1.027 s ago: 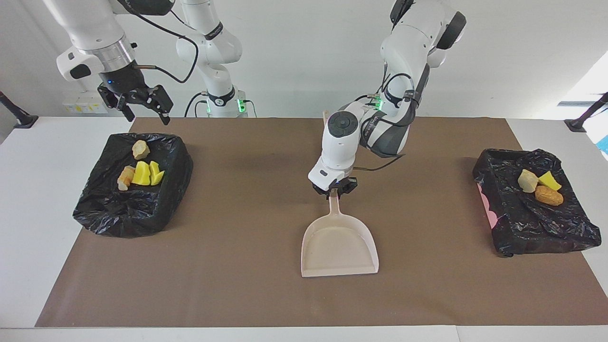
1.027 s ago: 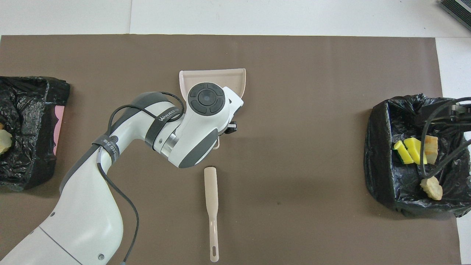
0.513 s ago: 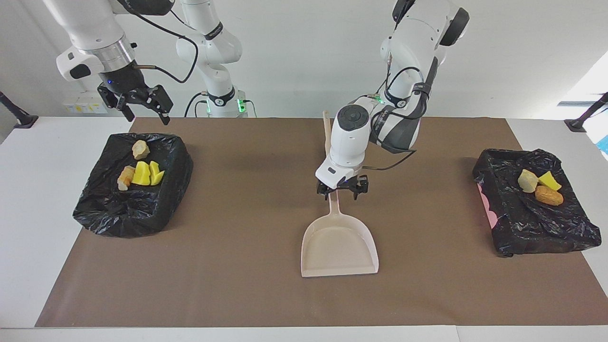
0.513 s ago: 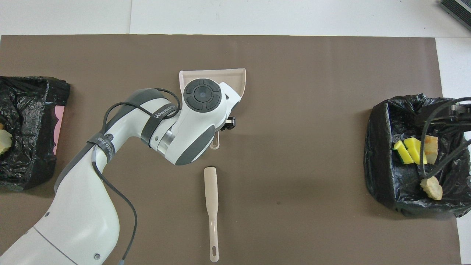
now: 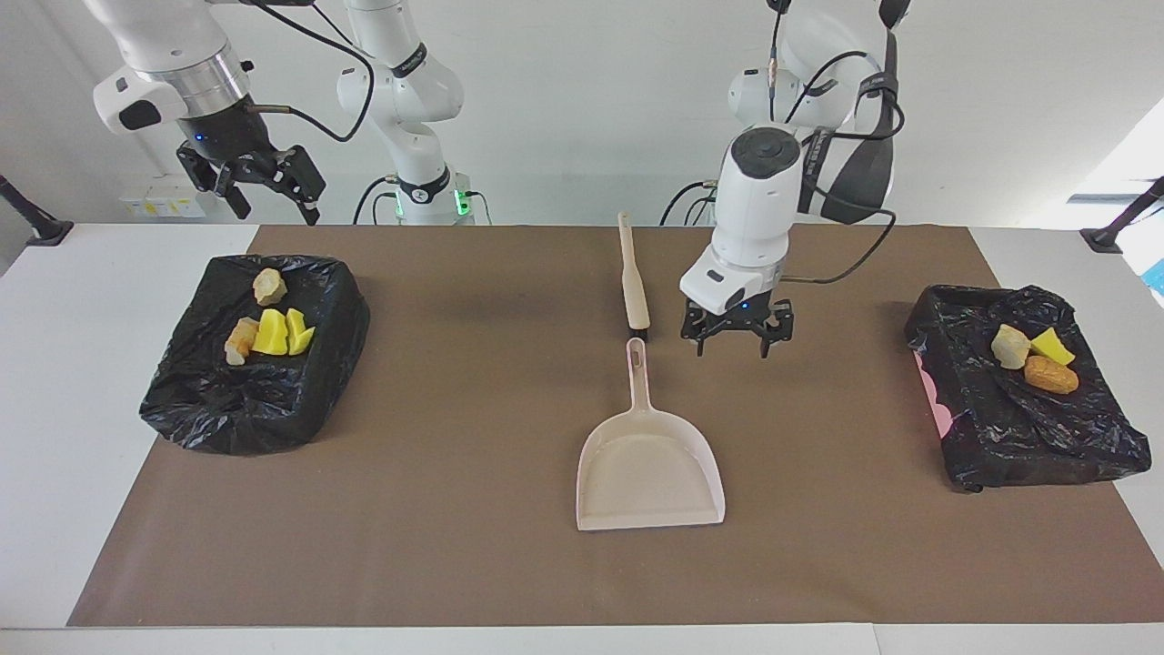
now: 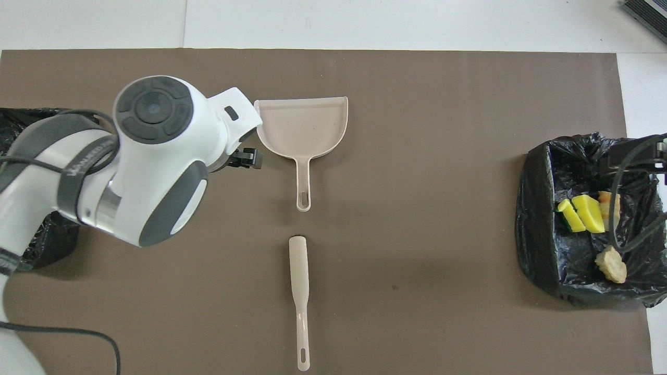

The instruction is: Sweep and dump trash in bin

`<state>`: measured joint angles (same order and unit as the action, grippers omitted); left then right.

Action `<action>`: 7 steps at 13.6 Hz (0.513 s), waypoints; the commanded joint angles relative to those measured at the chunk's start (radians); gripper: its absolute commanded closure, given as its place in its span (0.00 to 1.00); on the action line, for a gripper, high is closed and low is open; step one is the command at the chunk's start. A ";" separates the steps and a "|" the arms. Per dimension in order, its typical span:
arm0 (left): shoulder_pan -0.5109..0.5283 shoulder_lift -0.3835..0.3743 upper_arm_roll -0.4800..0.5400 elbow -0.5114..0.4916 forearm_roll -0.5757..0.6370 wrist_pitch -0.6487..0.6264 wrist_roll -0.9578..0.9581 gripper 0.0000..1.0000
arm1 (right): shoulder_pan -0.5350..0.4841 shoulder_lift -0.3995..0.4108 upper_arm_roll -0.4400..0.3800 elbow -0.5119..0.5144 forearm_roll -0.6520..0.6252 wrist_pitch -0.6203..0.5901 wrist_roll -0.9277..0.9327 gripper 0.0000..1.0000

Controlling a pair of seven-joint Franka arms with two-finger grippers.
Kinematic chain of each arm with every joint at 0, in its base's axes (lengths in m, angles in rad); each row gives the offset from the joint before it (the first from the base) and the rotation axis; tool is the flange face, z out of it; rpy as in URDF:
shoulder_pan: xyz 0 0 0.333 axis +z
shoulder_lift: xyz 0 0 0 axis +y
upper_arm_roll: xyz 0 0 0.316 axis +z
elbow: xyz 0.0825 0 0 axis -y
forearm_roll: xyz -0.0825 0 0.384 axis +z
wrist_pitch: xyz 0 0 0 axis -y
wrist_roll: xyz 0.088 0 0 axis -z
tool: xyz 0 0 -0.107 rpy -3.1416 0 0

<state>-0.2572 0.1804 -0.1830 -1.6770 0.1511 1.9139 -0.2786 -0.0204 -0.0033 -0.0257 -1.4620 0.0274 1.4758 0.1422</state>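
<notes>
While the dustpan (image 5: 650, 473) is lying flat on the brown mat (image 5: 455, 509) near the middle of the bench (image 5: 82, 382), the left claw (image 5: 737, 338) is hanging well above the mat beside the pan's handle, toward the left arm's end, with its fingers spread wide and nothing between them. Lying in line with that handle and nearer to the robots, the brush (image 5: 631, 282) is resting on the mat, its end close to the handle tip but apart from it. High over the middle of the bench's depth, at the right arm's end, the right claw (image 5: 264, 182) is hovering above the corner of the bin there, its fingers also spread and holding nothing.

All the trash is sitting in two bins lined with black bags. In the bin at the right arm's end (image 5: 255, 364), four pieces are lying together: a tan lump (image 5: 269, 287) nearest the robots, then an orange-tan chunk (image 5: 242, 338) touching two yellow sponge pieces (image 5: 282, 332). In the bin at the left arm's end (image 5: 1018, 400), three pieces are clustered toward the robots' side: a pale beige lump (image 5: 1009, 346), a yellow sponge wedge (image 5: 1052, 346) and an orange bread-like chunk (image 5: 1050, 374), each touching its neighbour.
</notes>
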 commanded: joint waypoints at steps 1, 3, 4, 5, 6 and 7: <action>0.029 -0.148 0.077 -0.064 -0.073 -0.077 0.169 0.00 | -0.004 0.022 0.004 0.026 0.022 0.014 0.031 0.00; 0.029 -0.203 0.141 -0.056 -0.111 -0.143 0.264 0.00 | -0.003 0.022 0.004 0.022 0.020 0.026 0.031 0.00; 0.030 -0.220 0.175 -0.047 -0.126 -0.168 0.288 0.00 | -0.004 0.019 0.004 0.009 0.020 0.027 0.031 0.00; 0.032 -0.240 0.197 -0.040 -0.137 -0.183 0.295 0.00 | -0.004 0.013 0.003 0.003 0.019 0.027 0.031 0.00; 0.048 -0.258 0.200 -0.035 -0.140 -0.197 0.309 0.00 | -0.004 0.012 0.003 0.003 0.016 0.026 0.033 0.00; 0.077 -0.262 0.194 -0.024 -0.143 -0.214 0.320 0.00 | -0.006 0.012 0.003 0.003 0.016 0.026 0.031 0.00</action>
<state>-0.2151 -0.0490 0.0151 -1.6883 0.0341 1.7278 0.0114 -0.0194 0.0082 -0.0245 -1.4611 0.0294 1.4958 0.1540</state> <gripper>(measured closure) 0.000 0.000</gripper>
